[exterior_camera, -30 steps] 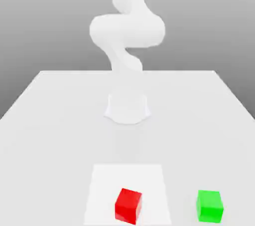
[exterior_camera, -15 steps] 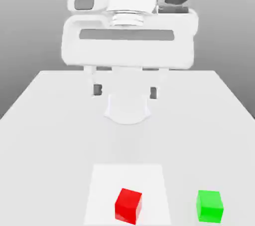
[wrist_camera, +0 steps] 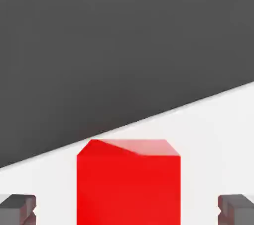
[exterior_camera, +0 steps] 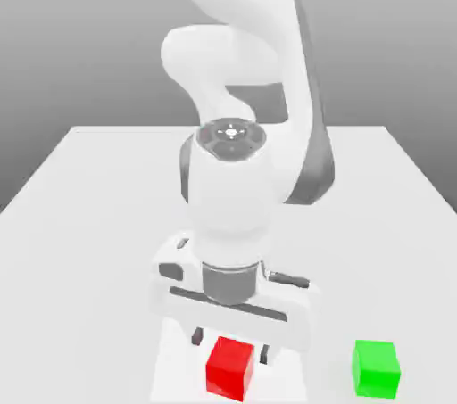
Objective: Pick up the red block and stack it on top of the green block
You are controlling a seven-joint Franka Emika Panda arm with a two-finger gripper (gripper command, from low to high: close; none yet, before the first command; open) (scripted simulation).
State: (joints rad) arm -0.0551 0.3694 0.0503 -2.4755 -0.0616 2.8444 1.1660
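Grey backdrop, white tabletop running from the near edge to the far edge, with a brighter white square patch at the near middle.

Diff vs half a second ago: arm has swung down. Hand was high over the far half of the tabletop, fingers hanging well above the surface; now it sits low at the near edge, right over the red block. A second ago only the upper arm links and base showed. Both blocks have not moved.

Claw: released, spread wide. Fingers straddle the red block, one on each side at about its top. In the hand view the two dark fingertips stand clear of the red block on both sides, visible gap each side, no contact. Holding nothing.

Count: one arm, one claw, one red block, one green block.

Red block rests on the white patch, near middle, turned slightly. Green block rests on the tabletop to the exterior view's right of it, well apart, same near row.
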